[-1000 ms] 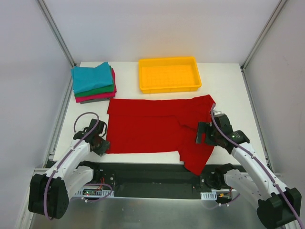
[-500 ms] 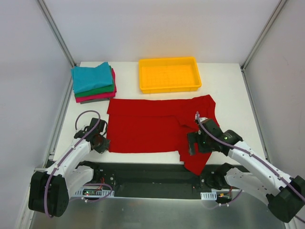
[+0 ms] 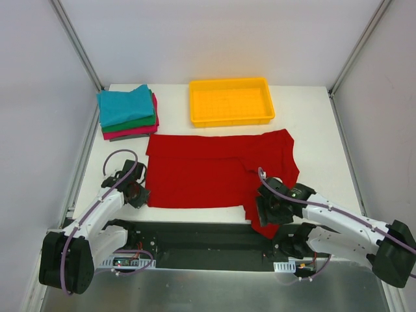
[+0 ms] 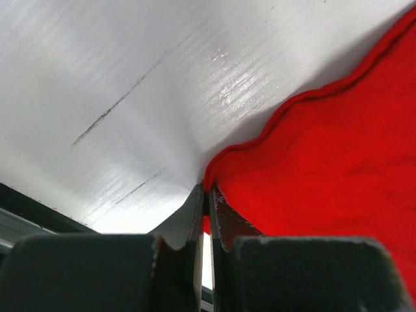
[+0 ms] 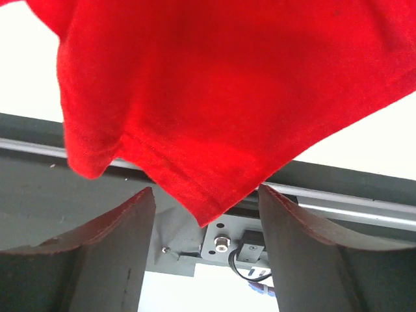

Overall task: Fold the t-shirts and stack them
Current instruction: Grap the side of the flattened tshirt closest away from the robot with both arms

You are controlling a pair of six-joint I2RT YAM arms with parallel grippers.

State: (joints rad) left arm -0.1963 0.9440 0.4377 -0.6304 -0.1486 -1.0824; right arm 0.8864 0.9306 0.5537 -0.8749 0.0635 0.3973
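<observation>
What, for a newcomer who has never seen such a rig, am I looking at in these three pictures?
Two robot arms are bolted at the near edge of a table. The wide picture looks down from above and behind them. The other two come from a camera on each wrist. On the table lie a spread red t-shirt, a stack of folded shirts and a yellow tray. The left gripper is shut on the red t-shirt's edge. The right gripper is open, its fingers either side of a corner that hangs over the table's edge.
</observation>
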